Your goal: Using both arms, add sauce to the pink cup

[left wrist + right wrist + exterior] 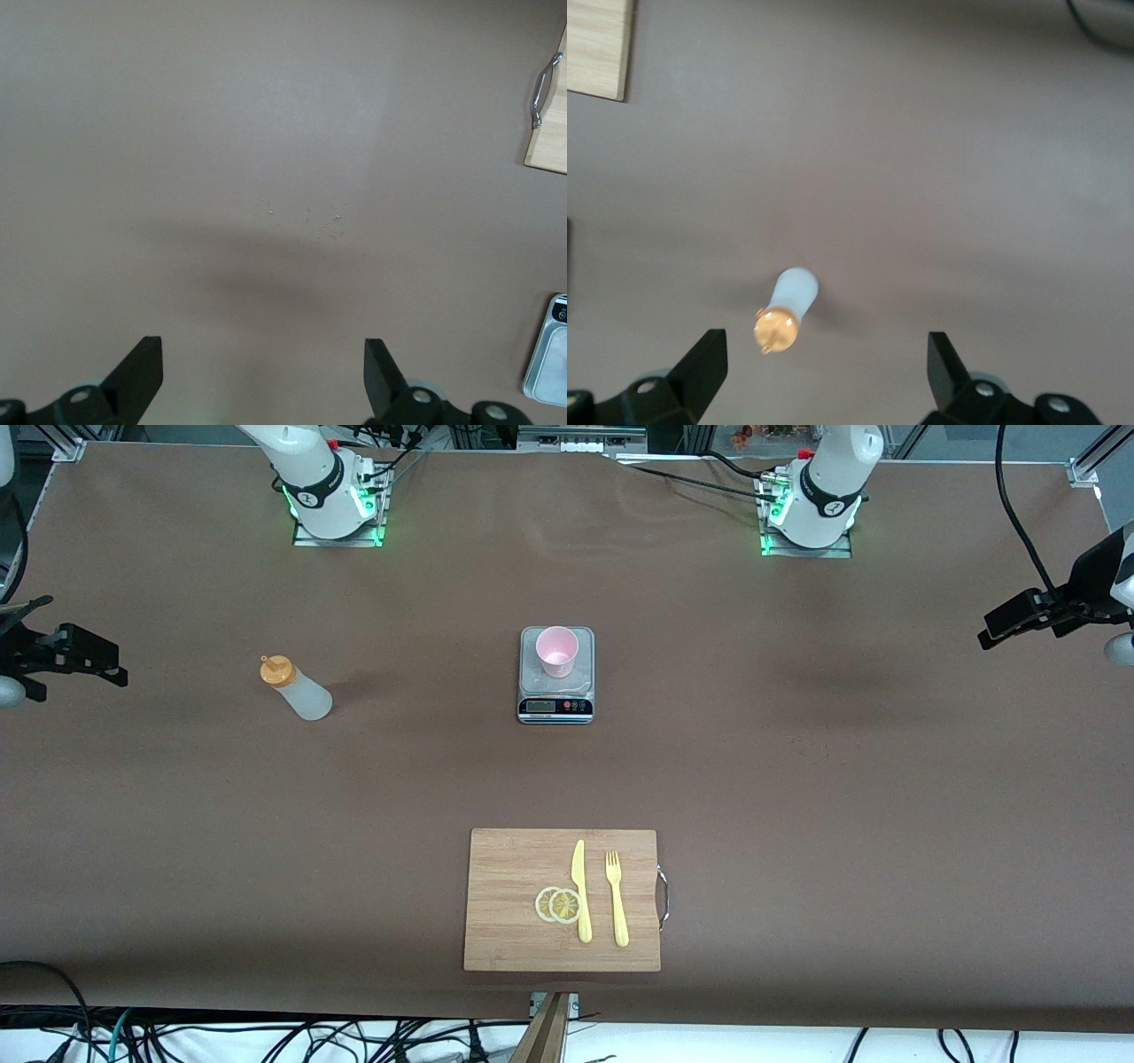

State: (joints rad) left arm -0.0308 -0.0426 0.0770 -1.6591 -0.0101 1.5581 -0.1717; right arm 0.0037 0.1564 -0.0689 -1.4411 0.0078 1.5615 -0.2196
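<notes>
The sauce bottle [297,688], translucent whitish with an orange cap, stands upright on the brown table toward the right arm's end. The pink cup [557,651] sits on a small kitchen scale [555,707] at mid-table. My right gripper [106,666] hangs open high above the table's right-arm end. In the right wrist view the sauce bottle [788,310] shows below, just off the line between the open fingers of the right gripper [824,350]. My left gripper [997,629] hangs open over the left arm's end. In its wrist view the left gripper [261,354] has only bare table under it.
A wooden cutting board [505,921] lies nearer the front camera than the scale. It carries a yellow knife [580,890], a yellow fork [617,899] and two lemon slices [558,904]. The board's metal handle [542,88] and the scale's edge [551,354] show in the left wrist view.
</notes>
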